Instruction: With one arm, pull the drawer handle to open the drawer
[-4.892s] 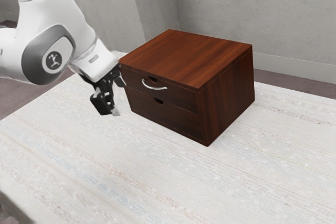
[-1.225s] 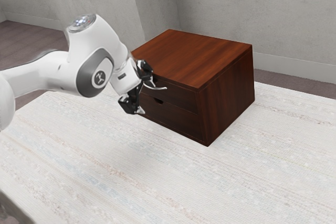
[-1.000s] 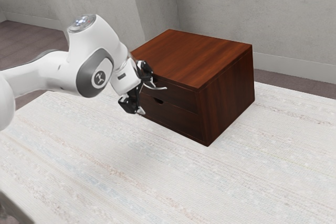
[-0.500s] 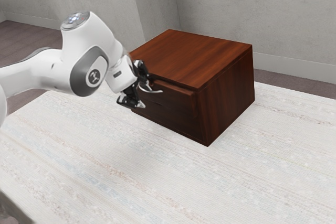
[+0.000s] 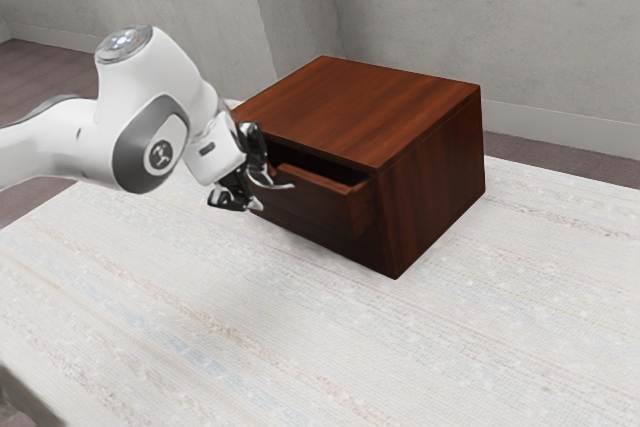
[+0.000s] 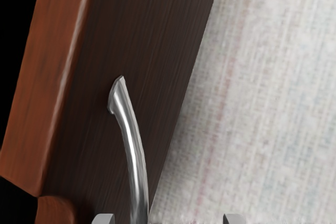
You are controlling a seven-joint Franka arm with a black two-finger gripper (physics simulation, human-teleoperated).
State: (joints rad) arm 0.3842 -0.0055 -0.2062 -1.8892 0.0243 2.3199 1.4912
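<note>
The gripper [image 5: 243,185] is open, fingers [image 6: 105,220] apart, straddling the handle [image 6: 131,145] of the partly pulled-out top drawer [image 5: 320,203].

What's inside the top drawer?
The top drawer stands partly out of the cabinet; only a dark gap shows behind its front. Interior is shadowed under the cabinet top; contents cannot be seen.
</note>
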